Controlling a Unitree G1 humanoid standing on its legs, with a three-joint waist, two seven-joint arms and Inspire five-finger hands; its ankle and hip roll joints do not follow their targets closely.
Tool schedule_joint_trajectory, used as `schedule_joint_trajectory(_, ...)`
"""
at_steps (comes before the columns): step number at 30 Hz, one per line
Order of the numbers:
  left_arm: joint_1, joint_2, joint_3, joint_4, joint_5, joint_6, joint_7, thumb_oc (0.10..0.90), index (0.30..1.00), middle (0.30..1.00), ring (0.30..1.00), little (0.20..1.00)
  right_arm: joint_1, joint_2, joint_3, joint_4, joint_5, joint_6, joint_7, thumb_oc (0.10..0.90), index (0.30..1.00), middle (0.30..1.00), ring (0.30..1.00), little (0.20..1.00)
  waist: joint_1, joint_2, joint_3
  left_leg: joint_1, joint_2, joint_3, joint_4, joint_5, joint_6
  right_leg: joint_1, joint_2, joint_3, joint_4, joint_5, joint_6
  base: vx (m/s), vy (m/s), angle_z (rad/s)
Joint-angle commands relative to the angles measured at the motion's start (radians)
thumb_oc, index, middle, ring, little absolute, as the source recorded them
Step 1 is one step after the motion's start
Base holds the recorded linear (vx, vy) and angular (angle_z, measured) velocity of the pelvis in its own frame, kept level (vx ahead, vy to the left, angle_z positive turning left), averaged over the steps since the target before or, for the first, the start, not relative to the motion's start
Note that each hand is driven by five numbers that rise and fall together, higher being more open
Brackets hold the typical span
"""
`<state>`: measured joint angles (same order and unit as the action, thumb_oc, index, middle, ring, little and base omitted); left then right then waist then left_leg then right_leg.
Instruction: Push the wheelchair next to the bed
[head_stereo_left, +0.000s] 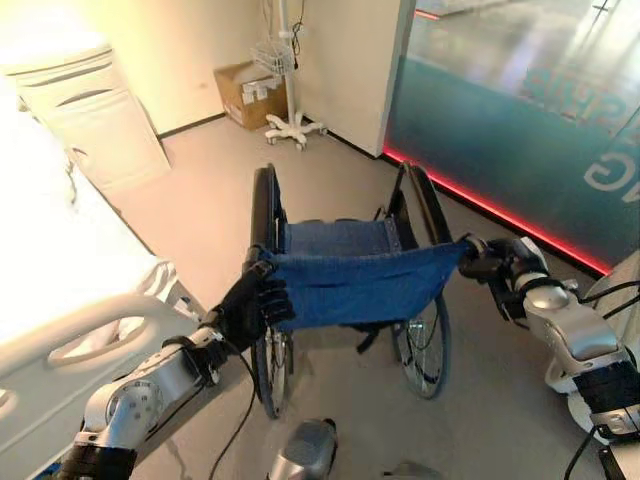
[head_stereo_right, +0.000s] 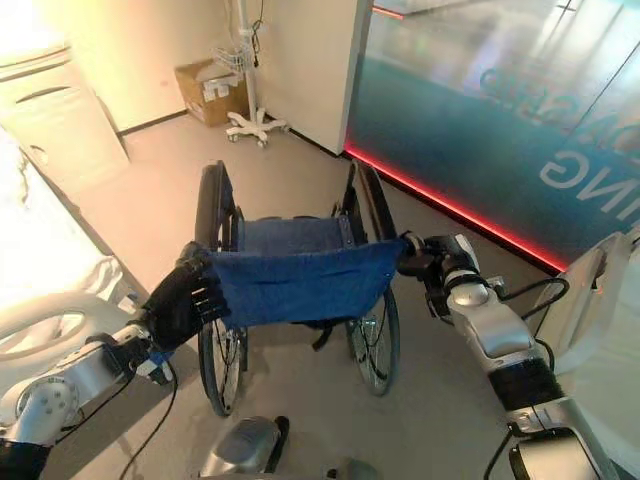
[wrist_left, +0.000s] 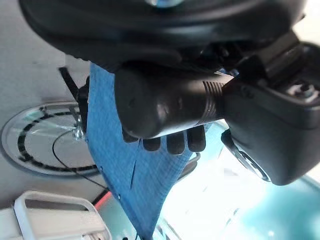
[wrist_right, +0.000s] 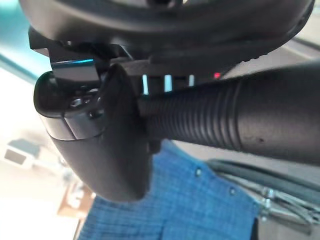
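Blue woven fabric back and seat on a black-framed folding wheelchair (head_stereo_left: 345, 290) with large spoked wheels — centre of the floor, white hospital bed (head_stereo_left: 70, 300) at nine o'clock. Left hand (head_stereo_left: 250, 305) curls round the left push handle; right hand (head_stereo_right: 430, 262) wraps the ribbed black grip (wrist_right: 225, 120). Judged stiff-framed, free-rolling, moderately heavy, sling soft — take hold at the handles only.

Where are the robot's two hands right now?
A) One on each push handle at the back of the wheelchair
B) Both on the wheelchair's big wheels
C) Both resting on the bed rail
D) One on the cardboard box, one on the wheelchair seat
A: the left hand and right hand are each curled round a push handle at either end of the blue backrest of the wheelchair.
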<state>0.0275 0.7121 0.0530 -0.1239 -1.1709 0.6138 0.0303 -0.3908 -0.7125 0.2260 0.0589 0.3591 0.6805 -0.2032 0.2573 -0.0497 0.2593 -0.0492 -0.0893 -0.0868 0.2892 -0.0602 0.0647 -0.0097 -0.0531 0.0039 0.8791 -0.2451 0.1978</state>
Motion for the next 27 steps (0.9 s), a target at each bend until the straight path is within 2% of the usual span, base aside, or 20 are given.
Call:
schedule_joint_trajectory(1, -0.104, 0.031, 0.084, -0.003, -0.016, -0.157, -0.020, 0.400, 0.300, 0.300, 0.300, 0.300, -0.042, 0.005, 0.062, -0.106, 0.005, -0.179, 0.106, 0.400, 0.300, 0.300, 0.300, 0.300, -0.038, 0.012, -0.143, -0.050, -0.084, -0.028, -0.148, 0.159, 0.012, 0.085, 0.054, -0.111, -0.333, 0.286, -0.072, 0.37, -0.027, -0.12)
schedule_joint_trajectory(2, -0.115, 0.032, 0.071, -0.004, -0.010, -0.168, -0.032, 0.400, 0.300, 0.300, 0.300, 0.300, -0.038, 0.000, 0.054, -0.103, 0.000, -0.186, 0.104, 0.400, 0.300, 0.300, 0.300, 0.300, -0.050, 0.010, -0.131, -0.031, -0.092, -0.043, -0.128, 0.133, 0.012, 0.059, 0.027, -0.124, -0.458, 0.267, -0.094, 0.37, -0.068, 0.05)
schedule_joint_trajectory(4, -0.126, 0.027, 0.059, -0.008, 0.001, -0.184, -0.039, 0.400, 0.300, 0.300, 0.300, 0.300, -0.034, -0.014, 0.038, -0.094, 0.001, -0.203, 0.106, 0.400, 0.300, 0.300, 0.300, 0.300, -0.066, 0.011, -0.111, 0.012, -0.095, -0.066, -0.110, 0.093, 0.011, 0.012, -0.003, -0.123, -0.566, 0.280, -0.106, 0.22, -0.085, 0.30)
schedule_joint_trajectory(5, -0.127, 0.027, 0.058, -0.008, 0.001, -0.184, -0.040, 0.400, 0.300, 0.300, 0.300, 0.300, -0.033, -0.015, 0.038, -0.094, 0.001, -0.203, 0.106, 0.400, 0.300, 0.300, 0.300, 0.300, -0.069, 0.013, -0.107, 0.018, -0.096, -0.070, -0.107, 0.088, 0.011, 0.021, -0.002, -0.127, -0.570, 0.278, -0.106, 0.27, -0.137, 0.53)
schedule_joint_trajectory(6, -0.137, 0.011, 0.043, -0.019, 0.023, -0.189, -0.041, 0.400, 0.300, 0.300, 0.300, 0.300, -0.039, -0.027, 0.028, -0.089, 0.013, -0.206, 0.095, 0.400, 0.300, 0.300, 0.300, 0.300, -0.094, 0.008, -0.085, 0.073, -0.104, -0.095, -0.090, 0.027, 0.012, -0.046, -0.020, -0.092, -0.655, 0.326, -0.097, 0.34, -0.172, 0.79)
schedule_joint_trajectory(7, -0.142, 0.004, 0.034, -0.023, 0.032, -0.191, -0.034, 0.400, 0.300, 0.300, 0.300, 0.300, -0.050, -0.034, 0.026, -0.088, 0.022, -0.201, 0.090, 0.400, 0.300, 0.300, 0.300, 0.300, -0.107, 0.000, -0.077, 0.097, -0.113, -0.110, -0.078, -0.006, 0.010, -0.074, -0.034, -0.065, -0.718, 0.351, -0.089, 0.54, -0.290, 0.84)
schedule_joint_trajectory(10, -0.145, 0.003, 0.030, -0.033, 0.058, -0.199, -0.025, 0.400, 0.300, 0.300, 0.300, 0.300, -0.108, -0.057, 0.019, -0.100, 0.074, -0.150, 0.080, 0.400, 0.300, 0.300, 0.300, 0.300, -0.132, -0.020, -0.056, 0.164, -0.104, -0.166, -0.024, -0.122, 0.003, -0.122, -0.082, 0.007, -0.921, 0.449, -0.050, 0.53, -0.310, 0.86)
schedule_joint_trajectory(11, -0.144, 0.007, 0.030, -0.031, 0.060, -0.199, -0.030, 0.400, 0.300, 0.300, 0.300, 0.300, -0.114, -0.059, 0.016, -0.104, 0.082, -0.140, 0.075, 0.400, 0.300, 0.300, 0.300, 0.300, -0.133, -0.020, -0.054, 0.172, -0.099, -0.176, -0.014, -0.133, 0.001, -0.136, -0.093, 0.020, -0.963, 0.460, -0.045, 0.42, -0.295, 0.63)
schedule_joint_trajectory(14, -0.123, 0.020, 0.049, -0.035, 0.080, -0.205, -0.052, 0.400, 0.300, 0.300, 0.300, 0.300, -0.141, -0.049, 0.011, -0.116, 0.097, -0.116, 0.055, 0.400, 0.300, 0.300, 0.300, 0.300, -0.123, -0.039, -0.044, 0.178, -0.085, -0.199, 0.038, -0.174, -0.012, -0.140, -0.124, 0.017, -0.941, 0.479, -0.036, 0.43, -0.367, 0.73)
schedule_joint_trajectory(16, -0.122, 0.008, 0.048, -0.020, 0.092, -0.207, -0.071, 0.400, 0.300, 0.300, 0.300, 0.300, -0.169, -0.036, 0.028, -0.099, 0.110, -0.103, 0.027, 0.400, 0.300, 0.300, 0.300, 0.300, -0.121, -0.040, -0.053, 0.181, -0.065, -0.208, 0.073, -0.160, -0.018, -0.126, -0.107, 0.025, -0.906, 0.451, -0.031, 0.46, -0.354, 0.67)
schedule_joint_trajectory(17, -0.119, -0.002, 0.049, -0.018, 0.080, -0.205, -0.061, 0.400, 0.300, 0.300, 0.300, 0.300, -0.183, -0.033, 0.038, -0.084, 0.113, -0.094, 0.028, 0.400, 0.300, 0.300, 0.300, 0.300, -0.120, -0.038, -0.074, 0.203, -0.036, -0.224, 0.087, -0.117, -0.036, -0.122, -0.090, 0.007, -0.865, 0.434, -0.039, 0.35, -0.235, 0.58)
schedule_joint_trajectory(18, -0.118, -0.005, 0.050, -0.019, 0.079, -0.203, -0.060, 0.400, 0.300, 0.300, 0.300, 0.300, -0.184, -0.034, 0.040, -0.081, 0.114, -0.092, 0.028, 0.400, 0.300, 0.300, 0.300, 0.300, -0.122, -0.037, -0.078, 0.210, -0.029, -0.227, 0.088, -0.107, -0.041, -0.121, -0.086, 0.003, -0.858, 0.432, -0.043, 0.50, -0.315, 0.91)
schedule_joint_trajectory(19, -0.112, -0.008, 0.057, -0.024, 0.060, -0.194, -0.051, 0.400, 0.300, 0.300, 0.300, 0.300, -0.187, -0.048, 0.048, -0.076, 0.112, -0.079, 0.040, 0.400, 0.300, 0.300, 0.300, 0.300, -0.128, -0.033, -0.106, 0.224, 0.014, -0.218, 0.127, 0.009, -0.077, -0.099, -0.068, -0.023, -0.838, 0.426, -0.069, 0.28, -0.178, 0.84)
schedule_joint_trajectory(20, -0.111, -0.009, 0.058, -0.026, 0.058, -0.193, -0.050, 0.400, 0.300, 0.300, 0.300, 0.300, -0.187, -0.049, 0.049, -0.076, 0.110, -0.078, 0.044, 0.400, 0.300, 0.300, 0.300, 0.300, -0.130, -0.032, -0.108, 0.224, 0.016, -0.218, 0.134, 0.017, -0.080, -0.095, -0.067, -0.027, -0.839, 0.425, -0.071, 0.34, -0.235, 0.82)
schedule_joint_trajectory(22, -0.095, -0.008, 0.079, -0.052, 0.037, -0.169, -0.035, 0.400, 0.300, 0.300, 0.300, 0.300, -0.181, -0.079, 0.050, -0.085, 0.099, -0.077, 0.070, 0.400, 0.300, 0.300, 0.300, 0.300, -0.132, -0.036, -0.122, 0.174, 0.031, -0.164, 0.294, 0.161, -0.111, -0.042, -0.052, -0.078, -0.848, 0.398, -0.112, 0.28, -0.250, 0.57)
schedule_joint_trajectory(23, -0.083, -0.012, 0.086, -0.063, 0.032, -0.162, -0.031, 0.400, 0.300, 0.300, 0.300, 0.300, -0.178, -0.090, 0.052, -0.087, 0.097, -0.084, 0.074, 0.400, 0.300, 0.300, 0.300, 0.300, -0.131, -0.031, -0.123, 0.128, 0.026, -0.141, 0.402, 0.187, -0.119, -0.014, -0.035, -0.089, -0.849, 0.373, -0.133, 0.35, -0.340, 0.16)
schedule_joint_trajectory(24, -0.071, -0.022, 0.094, -0.078, 0.030, -0.151, -0.022, 0.400, 0.300, 0.300, 0.300, 0.300, -0.179, -0.101, 0.052, -0.091, 0.102, -0.089, 0.078, 0.400, 0.300, 0.300, 0.300, 0.300, -0.124, -0.035, -0.114, 0.045, -0.004, -0.108, 0.527, 0.194, -0.117, 0.013, -0.023, -0.104, -0.843, 0.352, -0.159, 0.27, -0.268, -0.27)
schedule_joint_trajectory(25, -0.070, -0.026, 0.095, -0.081, 0.031, -0.150, -0.018, 0.400, 0.300, 0.300, 0.300, 0.300, -0.180, -0.103, 0.053, -0.096, 0.102, -0.087, 0.080, 0.400, 0.300, 0.300, 0.300, 0.300, -0.122, -0.037, -0.109, 0.015, -0.013, -0.097, 0.555, 0.189, -0.113, 0.022, -0.019, -0.108, -0.840, 0.346, -0.166, 0.27, -0.264, -0.31)
schedule_joint_trajectory(26, -0.069, -0.034, 0.092, -0.083, 0.028, -0.151, -0.004, 0.400, 0.300, 0.300, 0.300, 0.300, -0.179, -0.105, 0.053, -0.111, 0.097, -0.079, 0.089, 0.400, 0.300, 0.300, 0.300, 0.300, -0.116, -0.037, -0.097, -0.043, -0.026, -0.076, 0.578, 0.170, -0.103, 0.041, -0.006, -0.114, -0.830, 0.336, -0.176, 0.32, -0.222, -0.30)
schedule_joint_trajectory(27, -0.065, -0.035, 0.099, -0.080, 0.021, -0.158, 0.001, 0.400, 0.300, 0.300, 0.300, 0.300, -0.175, -0.108, 0.052, -0.129, 0.072, -0.078, 0.111, 0.400, 0.300, 0.300, 0.300, 0.300, -0.108, -0.032, -0.085, -0.078, -0.041, -0.060, 0.507, 0.138, -0.089, 0.061, 0.015, -0.113, -0.817, 0.323, -0.179, 0.32, -0.193, -0.16)
